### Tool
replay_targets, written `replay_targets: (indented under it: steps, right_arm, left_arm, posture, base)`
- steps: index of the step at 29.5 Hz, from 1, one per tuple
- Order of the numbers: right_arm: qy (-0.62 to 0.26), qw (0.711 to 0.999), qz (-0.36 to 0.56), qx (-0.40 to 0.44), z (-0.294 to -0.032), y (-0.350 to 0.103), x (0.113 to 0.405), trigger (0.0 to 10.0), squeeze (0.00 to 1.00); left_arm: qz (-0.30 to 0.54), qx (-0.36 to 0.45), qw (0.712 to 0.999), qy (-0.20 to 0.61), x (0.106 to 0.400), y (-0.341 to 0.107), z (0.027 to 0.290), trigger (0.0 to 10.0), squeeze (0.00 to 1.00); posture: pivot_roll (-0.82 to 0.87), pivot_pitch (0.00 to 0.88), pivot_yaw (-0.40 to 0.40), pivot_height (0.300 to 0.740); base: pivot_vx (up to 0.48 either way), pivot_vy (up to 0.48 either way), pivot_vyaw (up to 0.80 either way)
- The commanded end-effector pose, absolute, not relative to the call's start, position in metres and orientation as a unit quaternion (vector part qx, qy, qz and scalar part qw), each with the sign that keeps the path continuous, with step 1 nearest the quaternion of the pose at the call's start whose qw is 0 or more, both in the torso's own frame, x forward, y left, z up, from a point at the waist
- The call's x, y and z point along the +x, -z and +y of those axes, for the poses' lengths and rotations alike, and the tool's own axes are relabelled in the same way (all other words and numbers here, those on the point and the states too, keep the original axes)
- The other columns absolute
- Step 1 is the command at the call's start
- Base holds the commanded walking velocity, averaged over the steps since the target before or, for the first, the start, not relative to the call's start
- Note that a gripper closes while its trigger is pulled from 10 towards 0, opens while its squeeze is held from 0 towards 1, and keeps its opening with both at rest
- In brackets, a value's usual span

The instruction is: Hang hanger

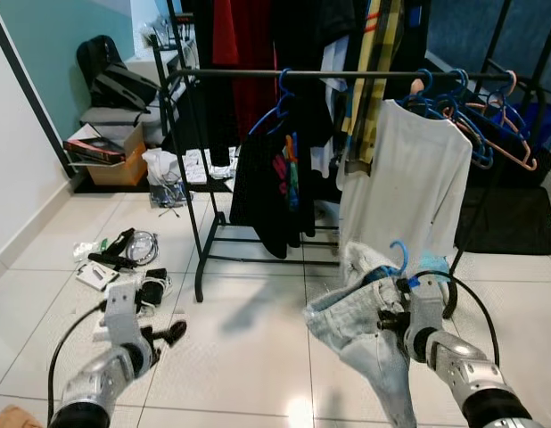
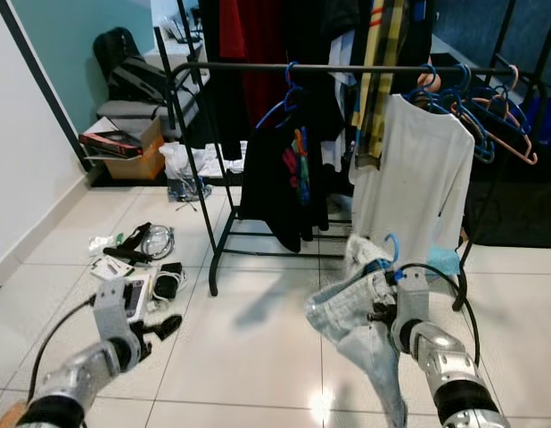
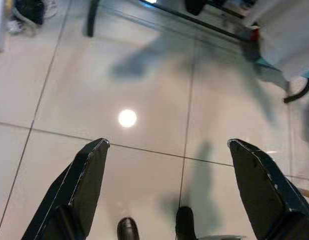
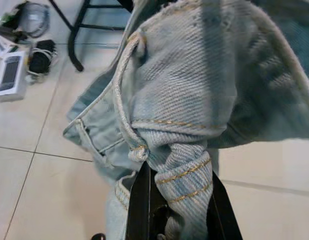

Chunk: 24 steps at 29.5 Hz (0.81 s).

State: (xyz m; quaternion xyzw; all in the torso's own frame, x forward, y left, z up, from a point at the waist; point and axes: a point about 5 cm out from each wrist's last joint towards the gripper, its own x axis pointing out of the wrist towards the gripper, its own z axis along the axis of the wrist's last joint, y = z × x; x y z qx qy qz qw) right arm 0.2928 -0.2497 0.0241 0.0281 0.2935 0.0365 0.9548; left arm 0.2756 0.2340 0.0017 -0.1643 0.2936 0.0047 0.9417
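Carry step: your right gripper (image 4: 174, 200) is clamped on pale jeans (image 1: 365, 334) with blue hanger (image 1: 398, 254), lower right. Left gripper (image 3: 167, 165) is wide open, empty. Next, lift the hook onto the rail (image 1: 347, 75), upper centre.

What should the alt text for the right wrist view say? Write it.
The right tool is shut on a fold of pale blue jeans, which hang above the white tiled floor. A small white box lies on the tiles.

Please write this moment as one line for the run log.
phase: carrying | right gripper: shut on jeans with blue hanger | left gripper: open, over floor | rack rail: ahead, hanger not yet hung
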Motion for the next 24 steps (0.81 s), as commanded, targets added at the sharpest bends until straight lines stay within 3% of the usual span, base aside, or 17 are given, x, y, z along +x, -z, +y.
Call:
replay_targets:
  steps: [1, 10, 24]
  right_arm:
    - [-0.026, 0.961, 0.273, 0.036, -0.245, -0.024, 0.295, 10.0, 0.0]
    - [0.014, 0.954, 0.298, 0.027, -0.242, 0.007, 0.272, 10.0, 0.0]
    - [0.031, 0.954, 0.298, 0.022, -0.244, 0.009, 0.271, 10.0, 0.0]
  left_arm:
    - [0.305, -0.168, 0.937, -0.016, 0.272, 0.006, 0.229, 10.0, 0.0]
    - [0.392, -0.088, 0.916, 0.0, 0.251, 0.037, 0.209, 10.0, 0.0]
    - [0.416, -0.073, 0.906, 0.003, 0.243, 0.049, 0.191, 10.0, 0.0]
  posture:
    - [-0.06, 0.0, 0.03, 0.74]
    - [-0.06, 0.0, 0.038, 0.74]
    - [-0.05, 0.0, 0.029, 0.74]
  base:
    - [0.0, 0.0, 0.0]
    - [0.053, 0.0, 0.0]
    - [0.0, 0.0, 0.0]
